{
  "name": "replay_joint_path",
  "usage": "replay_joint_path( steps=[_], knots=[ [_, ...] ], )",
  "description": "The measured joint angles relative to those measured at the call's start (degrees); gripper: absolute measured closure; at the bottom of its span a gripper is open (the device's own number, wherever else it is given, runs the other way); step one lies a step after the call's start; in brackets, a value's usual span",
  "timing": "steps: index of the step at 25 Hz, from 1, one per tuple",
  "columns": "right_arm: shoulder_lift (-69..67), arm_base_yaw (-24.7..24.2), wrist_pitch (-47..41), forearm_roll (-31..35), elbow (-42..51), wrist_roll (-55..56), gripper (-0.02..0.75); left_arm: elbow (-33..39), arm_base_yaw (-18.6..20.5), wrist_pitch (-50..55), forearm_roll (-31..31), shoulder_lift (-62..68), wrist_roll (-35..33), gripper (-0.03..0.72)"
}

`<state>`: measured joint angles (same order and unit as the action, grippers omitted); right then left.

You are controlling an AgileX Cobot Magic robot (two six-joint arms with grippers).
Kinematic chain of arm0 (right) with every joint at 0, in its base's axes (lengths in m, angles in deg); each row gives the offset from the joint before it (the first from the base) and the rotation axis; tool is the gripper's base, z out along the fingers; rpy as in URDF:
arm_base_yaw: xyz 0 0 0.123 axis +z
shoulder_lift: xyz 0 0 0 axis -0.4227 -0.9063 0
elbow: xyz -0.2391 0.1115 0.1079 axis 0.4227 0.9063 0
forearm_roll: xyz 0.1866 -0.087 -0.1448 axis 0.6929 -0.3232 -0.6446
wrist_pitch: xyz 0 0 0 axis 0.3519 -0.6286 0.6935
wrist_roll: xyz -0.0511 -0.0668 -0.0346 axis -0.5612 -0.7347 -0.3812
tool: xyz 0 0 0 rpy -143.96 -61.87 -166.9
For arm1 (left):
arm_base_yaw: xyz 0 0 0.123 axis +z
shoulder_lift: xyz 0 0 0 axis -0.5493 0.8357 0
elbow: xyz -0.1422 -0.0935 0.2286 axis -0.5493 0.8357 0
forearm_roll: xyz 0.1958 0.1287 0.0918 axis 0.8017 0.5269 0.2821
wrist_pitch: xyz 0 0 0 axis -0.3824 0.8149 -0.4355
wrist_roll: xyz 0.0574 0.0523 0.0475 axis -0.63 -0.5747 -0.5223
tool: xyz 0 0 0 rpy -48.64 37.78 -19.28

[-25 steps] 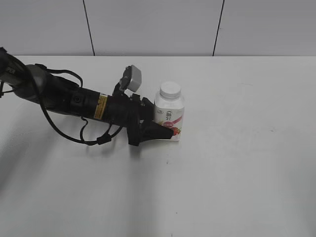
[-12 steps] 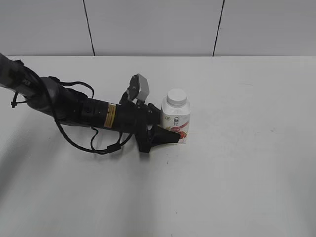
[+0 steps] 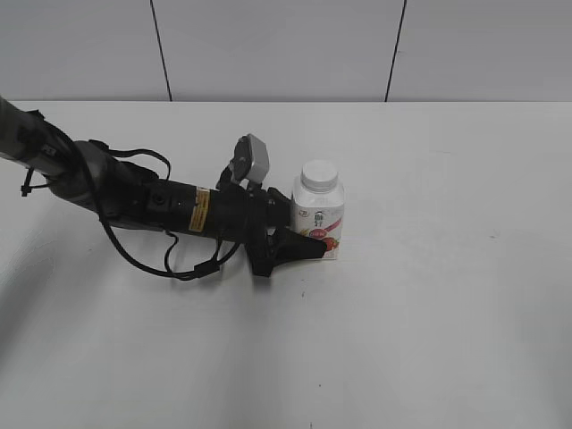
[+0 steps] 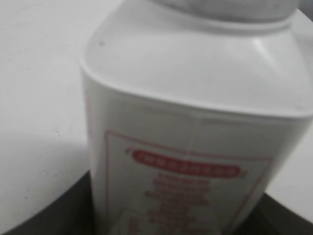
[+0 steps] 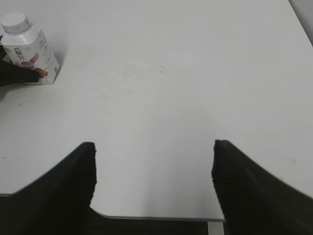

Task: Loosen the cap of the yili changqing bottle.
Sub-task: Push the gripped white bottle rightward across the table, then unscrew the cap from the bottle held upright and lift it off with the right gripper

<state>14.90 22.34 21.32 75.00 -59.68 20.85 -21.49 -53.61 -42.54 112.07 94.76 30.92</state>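
Note:
The yili changqing bottle (image 3: pixel 319 219) stands upright on the white table, with its white cap (image 3: pixel 320 174) on top. My left gripper (image 3: pixel 307 244) lies low along the table from the left and is shut on the bottle's lower body. In the left wrist view the bottle (image 4: pixel 190 127) fills the frame, with the cap's lower edge (image 4: pixel 230 7) at the top and dark fingers at both bottom corners. My right gripper (image 5: pixel 154 147) is open and empty above the table's front edge, far from the bottle (image 5: pixel 30 46) and cap (image 5: pixel 14 22). It does not show in the exterior view.
The white table (image 3: pixel 447 295) stretches wide to the right and front of the bottle. Its front edge (image 5: pixel 156 217) shows between the right fingers. A grey panelled wall (image 3: pixel 268 45) stands behind. The left arm's cables (image 3: pixel 143 255) loop on the table.
Since one second ago my left arm has slid the bottle a little to the right. In the last half second nothing has visibly moved.

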Motion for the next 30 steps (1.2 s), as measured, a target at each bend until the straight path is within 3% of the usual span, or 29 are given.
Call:
replay_joint_path(
  steps=[18,21,26,30],
  knots=[
    [0.0,0.0,0.0,-0.05,0.0,0.0,0.162,-0.11,0.0,-0.48,0.98,0.0,0.0,0.271],
    [-0.9,0.0,0.17,-0.04,-0.06,0.0,0.238,-0.11,0.0,-0.48,1.01,0.0,0.0,0.271],
    [-4.12,0.0,1.49,1.35,-0.71,0.28,0.438,-0.11,0.0,-0.54,1.05,0.0,0.0,0.271],
    [-5.93,0.0,1.84,2.84,-0.71,0.41,0.482,-0.11,0.0,-0.54,1.05,0.0,0.0,0.271]
  ],
)
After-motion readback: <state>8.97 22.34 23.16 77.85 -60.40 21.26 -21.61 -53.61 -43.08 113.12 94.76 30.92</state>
